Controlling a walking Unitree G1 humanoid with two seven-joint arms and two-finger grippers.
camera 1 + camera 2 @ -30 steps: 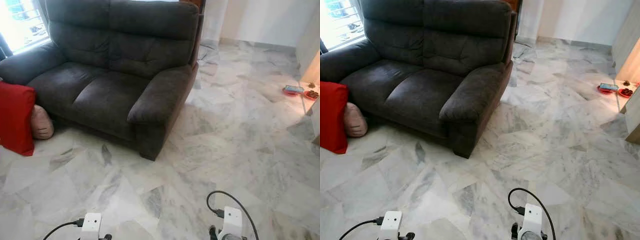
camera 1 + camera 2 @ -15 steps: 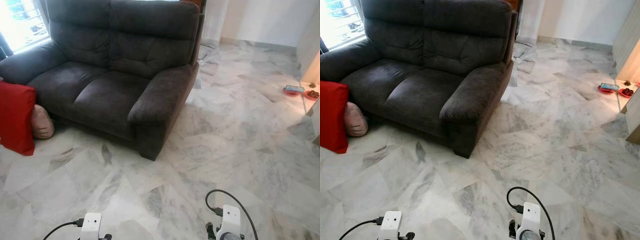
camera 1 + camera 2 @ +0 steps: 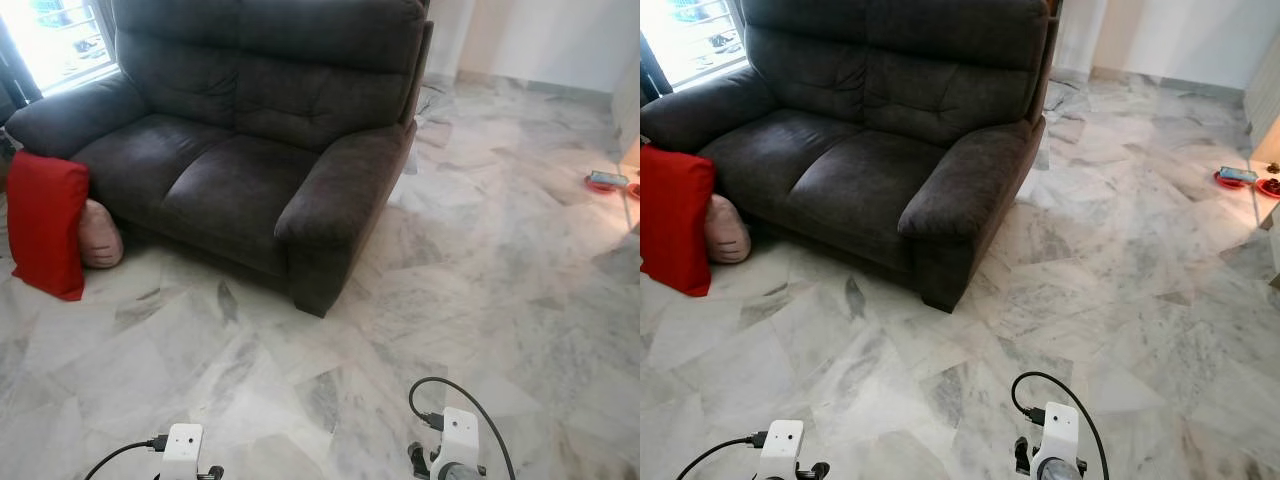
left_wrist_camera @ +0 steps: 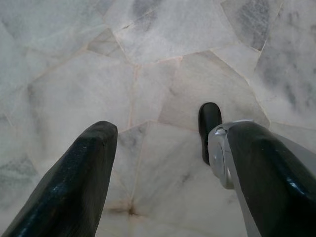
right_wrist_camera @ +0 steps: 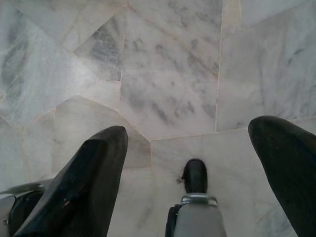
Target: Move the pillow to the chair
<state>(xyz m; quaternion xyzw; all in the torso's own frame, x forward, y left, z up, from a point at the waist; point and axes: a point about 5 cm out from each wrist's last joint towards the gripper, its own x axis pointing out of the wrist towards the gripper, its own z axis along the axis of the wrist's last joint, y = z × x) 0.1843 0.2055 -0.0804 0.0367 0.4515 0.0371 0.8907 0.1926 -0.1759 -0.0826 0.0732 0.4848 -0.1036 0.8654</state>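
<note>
The red pillow (image 3: 45, 225) is stood on edge on the marble floor (image 3: 480, 260), propped against the front corner of the dark grey sofa (image 3: 250, 150) below its armrest, at the robot's far left. Its long axis is held nearly upright, its broad face turned outward toward the room, so that a grasp from the front or top edge seems feasible. A smaller pink cushion (image 3: 100, 235) is wedged just beside it, touching the sofa base.

No other seat can be made out, so the sofa is judged to be the destination chair. Both arms are hung low and idle: the left gripper (image 4: 163, 163) is seen with fingers spread apart over bare tiles, and the right gripper (image 5: 197, 163) is likewise parted and empty. A red dish (image 3: 606, 181) is set well apart at far right.
</note>
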